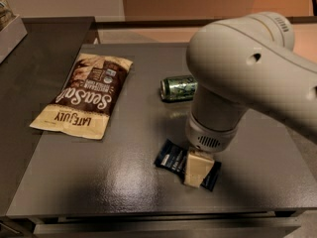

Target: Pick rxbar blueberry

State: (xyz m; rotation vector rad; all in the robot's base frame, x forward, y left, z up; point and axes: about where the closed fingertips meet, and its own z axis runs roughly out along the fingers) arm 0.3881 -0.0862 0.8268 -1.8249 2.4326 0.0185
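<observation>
The rxbar blueberry (170, 159), a small flat dark navy wrapper with white text, lies flat on the dark grey table (114, 182) near the front, right of centre. My gripper (196, 174) hangs from the big white arm (247, 78) and is down right on top of the bar's middle, covering part of it. Both ends of the wrapper stick out from under the gripper. The bar rests on the table surface.
A green soda can (177, 88) lies on its side behind the bar, partly hidden by the arm. A large brown-and-cream chip bag (85, 94) lies flat at the left. A second dark surface (39, 58) adjoins on the left. The table's front edge is close below the bar.
</observation>
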